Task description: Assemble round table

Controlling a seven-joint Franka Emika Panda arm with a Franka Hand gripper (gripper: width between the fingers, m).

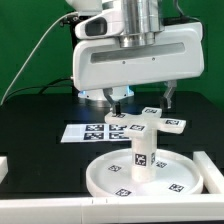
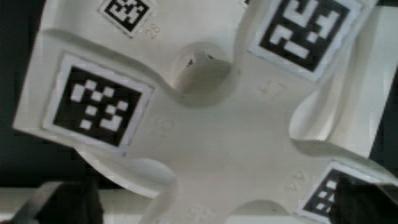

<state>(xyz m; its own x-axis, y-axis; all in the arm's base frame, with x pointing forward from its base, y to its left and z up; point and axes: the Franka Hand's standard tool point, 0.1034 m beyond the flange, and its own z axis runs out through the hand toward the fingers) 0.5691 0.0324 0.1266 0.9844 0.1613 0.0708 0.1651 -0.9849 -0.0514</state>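
The round disc (image 1: 170, 183) lies near the front of the table, with the short leg (image 1: 142, 156) standing upright on its hub. The branched foot piece (image 1: 146, 125) sits on top of the leg with its tagged arms spread out level. My gripper (image 1: 145, 100) hangs just above and behind the foot, its two dark fingers wide apart and open, holding nothing. In the wrist view the foot (image 2: 214, 120) fills the frame from very close. One dark finger (image 2: 71, 203) shows at the edge; the other finger shows too.
The marker board (image 1: 85, 131) lies flat on the black table behind the disc. White raised borders run along the front edge (image 1: 50, 210) and at the exterior view's right (image 1: 212, 165). The arm's big white body (image 1: 135, 50) looms over the parts.
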